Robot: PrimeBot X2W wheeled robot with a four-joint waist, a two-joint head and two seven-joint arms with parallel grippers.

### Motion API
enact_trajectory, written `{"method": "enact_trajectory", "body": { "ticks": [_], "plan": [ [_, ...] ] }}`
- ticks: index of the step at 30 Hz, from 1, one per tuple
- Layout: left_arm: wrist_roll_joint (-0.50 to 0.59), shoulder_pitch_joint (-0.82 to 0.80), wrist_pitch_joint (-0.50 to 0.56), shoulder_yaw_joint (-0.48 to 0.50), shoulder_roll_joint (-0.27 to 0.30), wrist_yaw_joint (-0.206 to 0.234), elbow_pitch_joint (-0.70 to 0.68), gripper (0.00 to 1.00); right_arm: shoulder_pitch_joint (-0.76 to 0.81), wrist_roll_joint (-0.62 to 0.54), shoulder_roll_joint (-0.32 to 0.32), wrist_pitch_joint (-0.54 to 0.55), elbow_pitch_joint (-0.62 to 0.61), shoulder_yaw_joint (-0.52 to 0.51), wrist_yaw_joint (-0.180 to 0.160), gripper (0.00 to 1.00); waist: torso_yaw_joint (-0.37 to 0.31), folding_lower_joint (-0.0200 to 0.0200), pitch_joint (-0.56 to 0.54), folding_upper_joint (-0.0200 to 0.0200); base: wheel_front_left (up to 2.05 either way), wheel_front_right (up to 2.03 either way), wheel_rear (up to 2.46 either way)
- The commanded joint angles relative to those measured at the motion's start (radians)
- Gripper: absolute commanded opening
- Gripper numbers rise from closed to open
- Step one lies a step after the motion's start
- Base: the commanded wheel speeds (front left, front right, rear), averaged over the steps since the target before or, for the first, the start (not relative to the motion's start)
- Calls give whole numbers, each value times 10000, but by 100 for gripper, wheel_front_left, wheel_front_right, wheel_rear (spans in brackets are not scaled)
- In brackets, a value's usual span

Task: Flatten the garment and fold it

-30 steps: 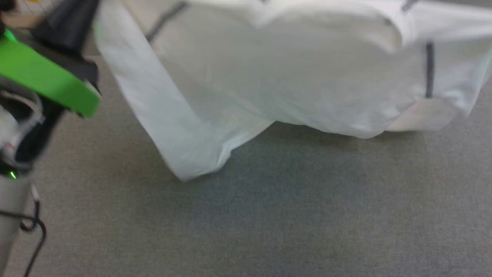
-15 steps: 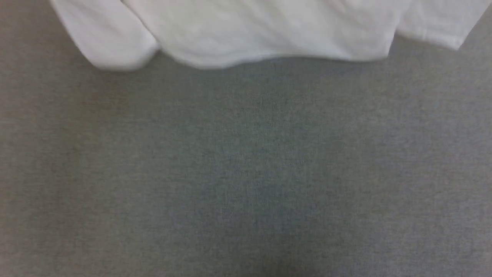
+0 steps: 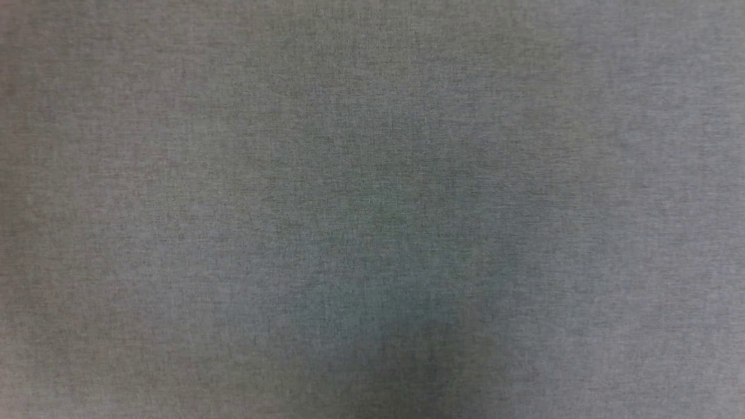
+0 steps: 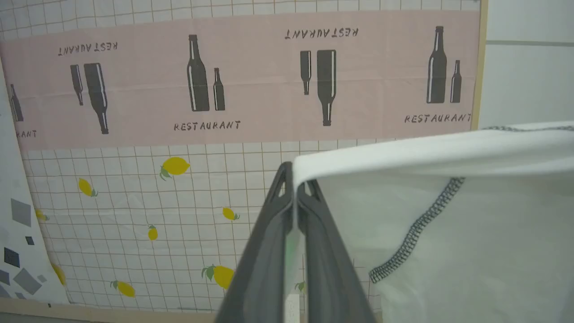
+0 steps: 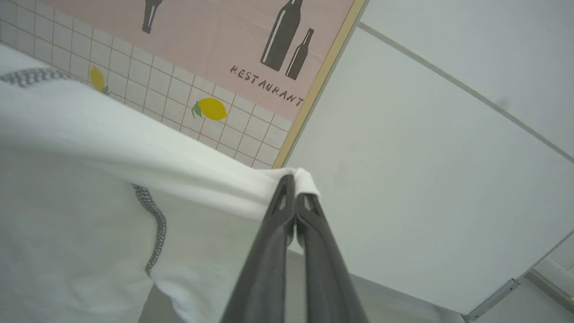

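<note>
Half a second ago the garment's lower edge crossed the top of my head view; now I see there the plain grey surface [image 3: 372, 209], and I cannot tell if the cloth or the camera moved. Behind is a wall sheet [image 4: 134, 202] with lemons and bottles. The garment [image 4: 471, 233] hangs in the air before it. The left gripper [image 4: 294, 179] is closed tight on one top corner, and the right gripper [image 5: 293, 186] pinches the other.

Worktop [image 3: 372, 209]: you see plain grey weave.
Backdrop [image 4: 251, 80]: pink band, dark bottles, "RESTAURANT", lemons [image 4: 176, 166] on grid.
Wall [image 5: 426, 179]: pale, beside it.
</note>
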Motion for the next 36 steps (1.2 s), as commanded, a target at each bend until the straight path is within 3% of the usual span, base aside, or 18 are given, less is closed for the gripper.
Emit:
{"method": "enact_trajectory", "body": {
  "ticks": [1,7,12,17,21,24,28,32,36],
  "plan": [
    [-21,483,-4,29,142,11,363,0,474,164,-173,16,282,-129,-55,0,87,-4,63,0,0,0,0],
    [556,2380,74,-1233,160,-608,1565,0,2671,1028,-148,266,885,151,-55,0,206,-4,-517,0,0,0,0],
    [100,4118,529,-1732,-278,-837,2265,0,4892,1919,-128,441,711,157,-55,0,269,-4,-1404,0,0,0,0],
    [-466,6281,869,-2112,-489,-1060,1992,0,7554,2816,73,739,-401,-268,-55,0,303,-4,-2617,0,0,0,0],
    [-619,8136,1366,-2513,-238,-1056,1251,0,9839,3129,201,990,-1951,-924,-55,0,292,-4,-3556,0,0,0,0],
    [-743,9407,1564,-2631,-85,-784,471,0,11387,3122,508,1226,-3138,-1436,-55,0,277,-4,-4103,0,0,0,0],
    [-920,11134,1683,-2609,-4,-27,-738,0,13436,3070,1304,1468,-4569,-2317,-55,0,349,-4,-4628,0,0,0,0],
    [-1257,12547,1858,-2542,-59,622,-1827,0,15140,3029,1980,1750,-5445,-2896,-55,0,489,-4,-4990,0,0,0,0],
    [-1368,13549,2070,-2551,-5,1153,-2676,0,16381,2972,2264,1979,-5839,-3280,-55,0,616,-4,-5254,0,0,0,0]
  ]
}}
